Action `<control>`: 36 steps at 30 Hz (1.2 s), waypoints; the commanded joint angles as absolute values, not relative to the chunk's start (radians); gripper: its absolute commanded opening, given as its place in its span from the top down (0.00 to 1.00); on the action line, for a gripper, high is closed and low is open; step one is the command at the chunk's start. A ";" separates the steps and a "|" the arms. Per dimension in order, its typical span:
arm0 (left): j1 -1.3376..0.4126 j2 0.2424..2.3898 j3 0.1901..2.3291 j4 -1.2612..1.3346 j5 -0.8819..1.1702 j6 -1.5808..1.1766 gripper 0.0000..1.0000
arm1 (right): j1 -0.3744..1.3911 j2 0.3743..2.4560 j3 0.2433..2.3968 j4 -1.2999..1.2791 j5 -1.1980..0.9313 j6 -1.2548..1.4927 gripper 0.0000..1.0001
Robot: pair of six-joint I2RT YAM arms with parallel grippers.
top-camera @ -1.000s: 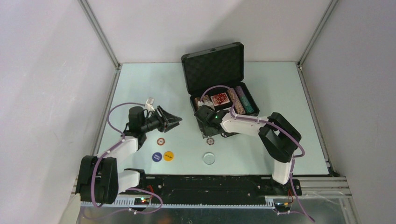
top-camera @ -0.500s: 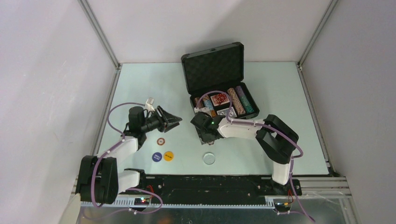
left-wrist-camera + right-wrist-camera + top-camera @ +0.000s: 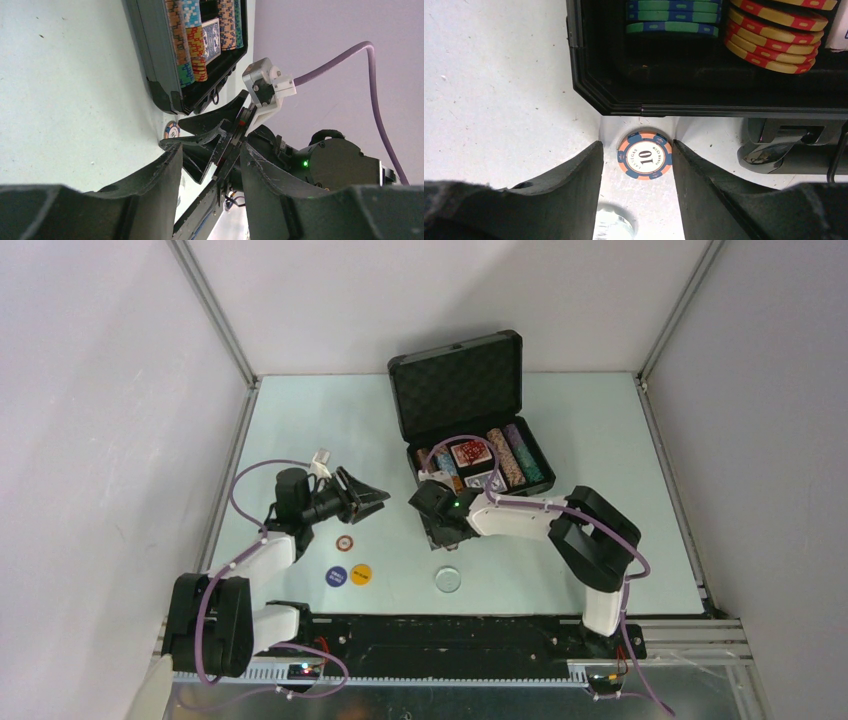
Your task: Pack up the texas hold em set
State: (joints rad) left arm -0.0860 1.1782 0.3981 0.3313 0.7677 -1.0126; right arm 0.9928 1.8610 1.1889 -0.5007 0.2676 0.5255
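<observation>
Just outside the front wall of the open case [image 3: 589, 85], a chip [image 3: 644, 155] lies on the table [image 3: 499, 75] between the spread fingers of the right gripper [image 3: 636, 146]. Well left of the case, the left gripper [image 3: 380, 498] hangs with jaws parted too.

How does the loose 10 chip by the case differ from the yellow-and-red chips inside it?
The 10 chip lies alone, flat on the table outside the case; the yellow-and-red chips sit stacked together inside it. The 10 chip is orange and blue, face showing; the yellow-and-red chips show mostly edges. Both are striped poker chips.
</observation>
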 commanded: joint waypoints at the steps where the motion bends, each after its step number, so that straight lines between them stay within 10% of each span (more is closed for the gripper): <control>1: -0.077 1.167 0.397 0.348 0.795 -1.005 0.49 | 0.989 1.871 1.138 -0.532 0.248 0.554 0.42; 36: -0.077 1.156 0.391 0.347 0.792 -1.009 0.49 | 0.957 1.842 1.057 -0.480 0.163 0.570 0.53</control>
